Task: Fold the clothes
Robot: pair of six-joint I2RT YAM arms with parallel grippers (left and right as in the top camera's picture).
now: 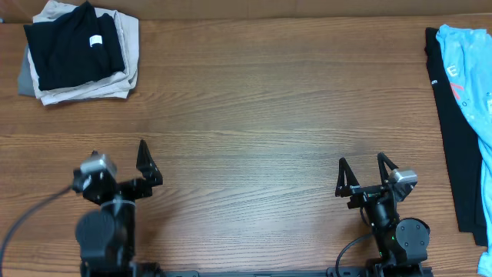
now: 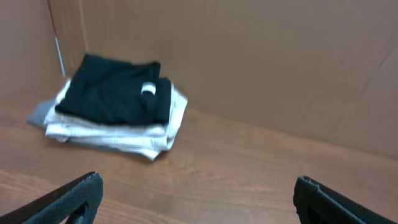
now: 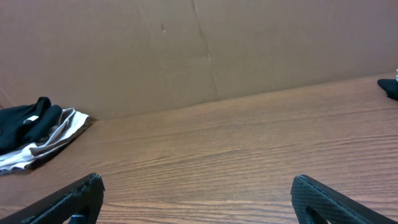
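The T-shirt (image 1: 73, 48) lies folded at the far-left corner of the table (image 1: 254, 115). It is black, and its white label (image 1: 95, 41) faces up near its right edge. It is the top layer of a stack. Directly beneath it is a folded beige garment (image 1: 129, 46), whose edges show past the T-shirt on the right and near sides. A grey cloth (image 1: 25, 77) protrudes from the bottom of the stack on the left. The left wrist view shows the same stack (image 2: 112, 90) in front of a cardboard wall (image 2: 280, 62) that bounds the far side of the table.

At the right edge of the table, a light-blue shirt (image 1: 469, 54) with red print lies on a dark garment (image 1: 453, 138), which extends toward the near edge.

The left gripper (image 1: 119, 154) stands at the near edge of the table on the left side, well apart from the stack. Its jaws are spread wide and grasp nothing. The right gripper (image 1: 360, 159) stands at the near edge on the right side. It is likewise released and empty, well apart from both piles.

The table surface between the two grippers is bare wood-grain.
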